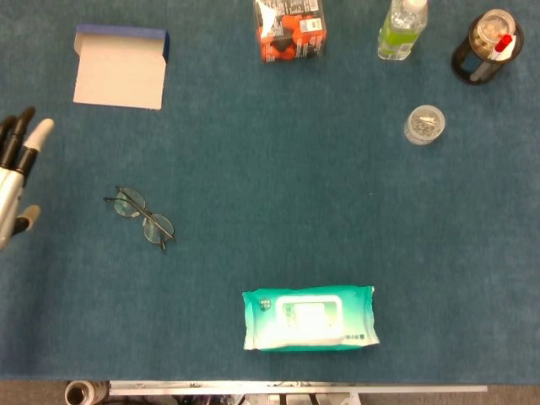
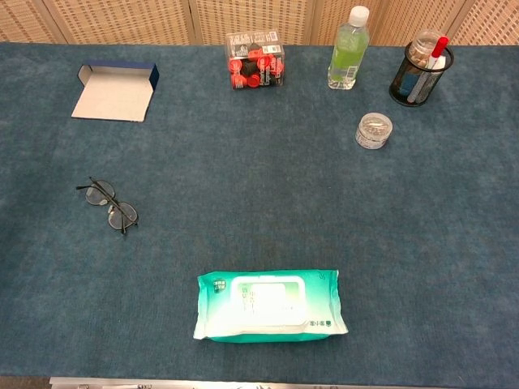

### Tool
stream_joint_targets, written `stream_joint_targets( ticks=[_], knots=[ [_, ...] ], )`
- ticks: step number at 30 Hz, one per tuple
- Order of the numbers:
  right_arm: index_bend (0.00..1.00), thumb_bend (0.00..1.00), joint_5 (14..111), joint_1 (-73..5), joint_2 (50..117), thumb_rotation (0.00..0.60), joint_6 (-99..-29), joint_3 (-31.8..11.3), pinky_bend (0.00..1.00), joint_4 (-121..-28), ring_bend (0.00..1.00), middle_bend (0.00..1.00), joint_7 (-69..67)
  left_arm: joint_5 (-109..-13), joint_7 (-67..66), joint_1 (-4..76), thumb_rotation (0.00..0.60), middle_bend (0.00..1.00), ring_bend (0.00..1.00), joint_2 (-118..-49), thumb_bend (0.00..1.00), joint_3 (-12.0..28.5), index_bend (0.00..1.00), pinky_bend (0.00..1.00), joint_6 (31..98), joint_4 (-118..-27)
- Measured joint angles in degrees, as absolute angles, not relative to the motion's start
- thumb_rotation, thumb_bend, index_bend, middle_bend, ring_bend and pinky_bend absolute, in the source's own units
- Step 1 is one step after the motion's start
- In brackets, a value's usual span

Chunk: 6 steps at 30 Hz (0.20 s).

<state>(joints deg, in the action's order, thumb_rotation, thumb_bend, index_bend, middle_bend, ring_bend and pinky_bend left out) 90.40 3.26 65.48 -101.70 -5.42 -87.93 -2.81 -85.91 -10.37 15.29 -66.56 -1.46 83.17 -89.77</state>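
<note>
My left hand (image 1: 15, 177) shows only at the far left edge of the head view, fingers stretched out and apart, holding nothing; the chest view does not show it. A pair of thin-framed glasses (image 1: 141, 216) (image 2: 109, 205) lies on the blue cloth to its right, well apart from it. An open blue-and-white box (image 1: 119, 68) (image 2: 116, 91) lies flat at the back left. My right hand is in neither view.
A green wet-wipes pack (image 1: 309, 318) (image 2: 271, 305) lies near the front edge. Along the back stand a pack of red-capped bottles (image 1: 290, 30) (image 2: 255, 60), a green bottle (image 1: 402, 29) (image 2: 348, 48), a mesh pen cup (image 1: 488, 45) (image 2: 421, 69) and a small clear jar (image 1: 424, 124) (image 2: 374, 130).
</note>
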Motion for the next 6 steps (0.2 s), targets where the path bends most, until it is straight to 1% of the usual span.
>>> stream_joint_targets(
  ticks=[6],
  knots=[
    [0.59, 0.41, 89.54, 2.63, 65.4, 0.6, -99.91, -5.9, 0.44, -87.92, 0.36, 0.4, -2.77, -84.75, -8.28, 14.14, 0.6, 0.0, 0.08, -66.7, 0.02, 0.25, 0.0, 0.15, 83.93, -87.94]
  ],
)
